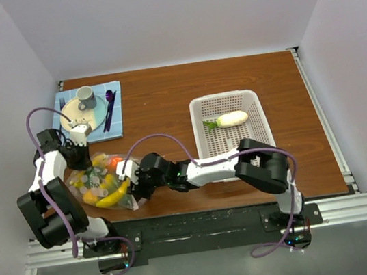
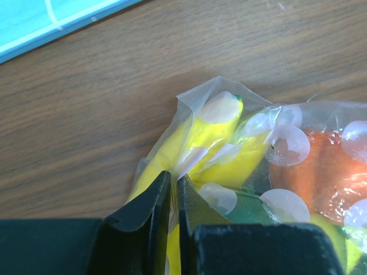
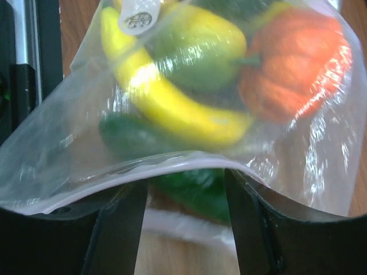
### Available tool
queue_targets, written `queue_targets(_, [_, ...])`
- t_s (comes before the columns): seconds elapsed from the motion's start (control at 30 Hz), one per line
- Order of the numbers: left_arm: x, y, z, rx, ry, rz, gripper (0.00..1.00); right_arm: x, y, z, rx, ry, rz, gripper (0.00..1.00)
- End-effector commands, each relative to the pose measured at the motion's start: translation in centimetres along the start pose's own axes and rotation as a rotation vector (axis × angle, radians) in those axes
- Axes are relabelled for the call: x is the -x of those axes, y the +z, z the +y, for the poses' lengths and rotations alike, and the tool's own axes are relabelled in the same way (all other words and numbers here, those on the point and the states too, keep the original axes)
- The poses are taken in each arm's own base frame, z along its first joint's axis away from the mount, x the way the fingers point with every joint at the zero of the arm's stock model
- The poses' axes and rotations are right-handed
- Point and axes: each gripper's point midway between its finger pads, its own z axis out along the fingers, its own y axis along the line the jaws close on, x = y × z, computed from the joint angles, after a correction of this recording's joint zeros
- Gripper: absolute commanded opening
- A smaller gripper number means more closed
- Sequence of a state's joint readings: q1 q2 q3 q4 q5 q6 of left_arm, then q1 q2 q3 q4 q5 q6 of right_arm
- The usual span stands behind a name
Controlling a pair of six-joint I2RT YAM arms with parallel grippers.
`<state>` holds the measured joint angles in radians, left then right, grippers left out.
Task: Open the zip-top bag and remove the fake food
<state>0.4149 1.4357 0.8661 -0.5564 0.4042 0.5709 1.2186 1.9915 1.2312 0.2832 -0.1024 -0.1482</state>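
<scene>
The zip-top bag (image 1: 100,181) lies at the near left of the table, full of fake food. My left gripper (image 2: 174,176) is shut, pinching the clear plastic at a corner of the bag beside a yellow banana (image 2: 200,134). My right gripper (image 3: 184,179) stands open at the bag's mouth. The pinkish zipper strip (image 3: 114,180) drapes over its fingers, and a green cucumber (image 3: 198,195) lies between them. Through the plastic I see another banana (image 3: 172,109), an orange pumpkin (image 3: 292,63) and a yellow-green round fruit (image 3: 195,51). A cream-white piece (image 1: 232,118) lies in the basket.
A white mesh basket (image 1: 201,138) stands at the right of the table. At the back left lies a blue mat (image 1: 119,123) with a plate, a grey cup (image 1: 85,97) and dark cutlery. Both arms crowd the near left corner around the bag.
</scene>
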Motion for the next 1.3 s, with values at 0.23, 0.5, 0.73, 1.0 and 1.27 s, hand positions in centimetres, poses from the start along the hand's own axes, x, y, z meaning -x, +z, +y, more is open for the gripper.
queue_targets(0.23, [0.9, -0.1, -1.2, -0.086, 0.045, 0.018, 0.16, 0.0, 1.3, 2.3, 0.198, -0.236, 0.009, 0.99])
queue_targets(0.5, [1.2, 0.2, -1.2, -0.091, 0.037, 0.016, 0.16, -2.7, 0.7, 2.8, 0.224, -0.230, 0.082, 0.99])
queue_targets(0.73, [1.7, -0.2, -1.1, -0.091, 0.041, 0.005, 0.16, -4.1, 2.1, 3.0, 0.275, -0.207, 0.150, 0.91])
queue_targets(1.0, [2.4, -0.6, -0.4, -0.057, 0.062, -0.006, 0.13, -5.0, 0.1, 3.4, 0.282, -0.150, 0.189, 0.22])
queue_targets(1.27, [1.5, 0.6, 1.4, 0.013, 0.025, 0.041, 0.00, -2.5, -4.5, 3.0, 0.242, -0.106, 0.199, 0.01])
